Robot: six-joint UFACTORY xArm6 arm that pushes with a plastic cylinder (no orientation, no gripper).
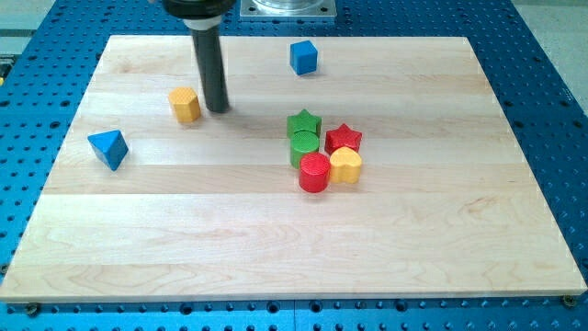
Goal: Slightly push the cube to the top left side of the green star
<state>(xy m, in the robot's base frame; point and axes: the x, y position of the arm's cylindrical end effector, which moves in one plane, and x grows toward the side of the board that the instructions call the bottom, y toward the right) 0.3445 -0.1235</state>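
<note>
A blue cube [303,57] sits near the view's top, right of centre. The green star [303,123] lies below it, at the top left of a cluster of blocks. My tip [217,109] stands on the board well to the left of the star and down-left of the cube, apart from both. It is just right of an orange-yellow hexagonal block [185,105], close to it but with a small gap.
The cluster holds a green cylinder [305,145], a red star [344,138], a red cylinder [314,172] and a yellow heart [345,165]. A blue triangular block [108,148] lies at the view's left. The wooden board [294,276] rests on a blue perforated table.
</note>
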